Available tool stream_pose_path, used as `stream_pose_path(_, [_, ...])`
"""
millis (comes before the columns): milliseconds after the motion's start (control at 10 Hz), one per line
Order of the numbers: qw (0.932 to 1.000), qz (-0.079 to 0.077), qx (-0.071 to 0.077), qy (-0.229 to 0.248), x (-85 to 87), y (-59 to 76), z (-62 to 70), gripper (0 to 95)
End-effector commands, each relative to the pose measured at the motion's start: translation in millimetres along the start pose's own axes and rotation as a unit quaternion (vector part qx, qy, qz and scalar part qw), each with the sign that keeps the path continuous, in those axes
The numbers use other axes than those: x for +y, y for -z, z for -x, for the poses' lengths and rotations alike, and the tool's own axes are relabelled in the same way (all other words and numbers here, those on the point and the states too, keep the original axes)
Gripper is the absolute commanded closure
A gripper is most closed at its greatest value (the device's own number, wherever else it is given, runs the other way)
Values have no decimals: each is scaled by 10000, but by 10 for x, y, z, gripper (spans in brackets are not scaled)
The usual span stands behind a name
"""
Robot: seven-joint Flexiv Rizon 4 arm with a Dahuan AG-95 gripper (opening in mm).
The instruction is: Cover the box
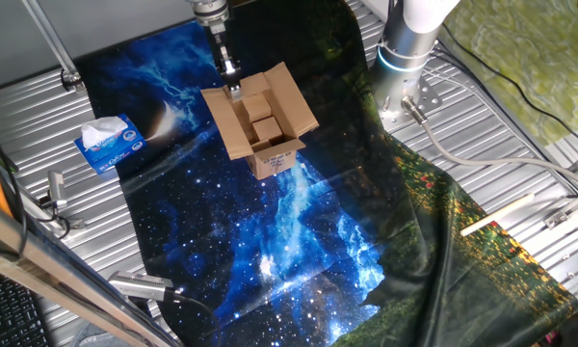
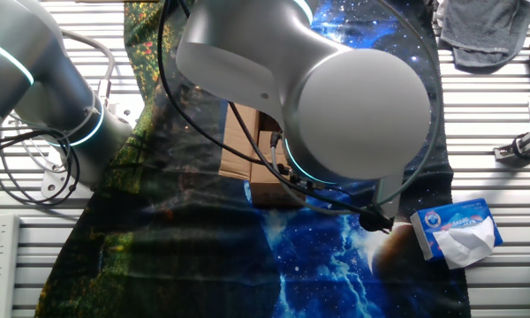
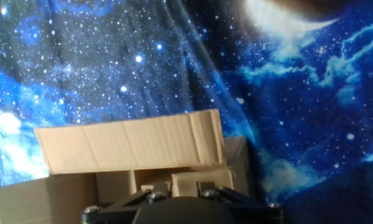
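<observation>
The box (image 1: 267, 127) is a small brown carton standing on the starry cloth, with a white label on its near side. Two wide flaps are spread outward, and brown panels lie inside the opening. My gripper (image 1: 233, 89) hangs at the box's far left corner, where two flaps meet. In the hand view a flap (image 3: 130, 146) of the box stands just ahead of the gripper (image 3: 177, 182). Its two fingers stand apart, so it looks open, with cardboard showing between them. In the other fixed view the arm hides most of the box (image 2: 247, 163).
A blue and white tissue box (image 1: 109, 145) lies left of the carton, across the cloth's edge. It also shows as the tissue box (image 2: 459, 231) in the other fixed view. The robot base (image 1: 405, 58) stands at the back right. Cables and metal fittings lie on the slatted table (image 1: 520, 135).
</observation>
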State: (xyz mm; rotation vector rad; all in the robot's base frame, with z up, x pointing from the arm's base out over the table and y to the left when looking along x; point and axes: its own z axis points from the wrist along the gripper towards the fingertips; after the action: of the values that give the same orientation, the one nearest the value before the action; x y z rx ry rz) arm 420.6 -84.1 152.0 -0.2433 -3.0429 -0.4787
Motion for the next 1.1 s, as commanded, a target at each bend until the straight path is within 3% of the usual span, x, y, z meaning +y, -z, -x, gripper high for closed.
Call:
stream_pose_path(100, [10000, -3, -18, 43, -23, -36, -5, 760])
stream_pose_path(1100, [9998, -6, -81, 180, -78, -129, -19, 760])
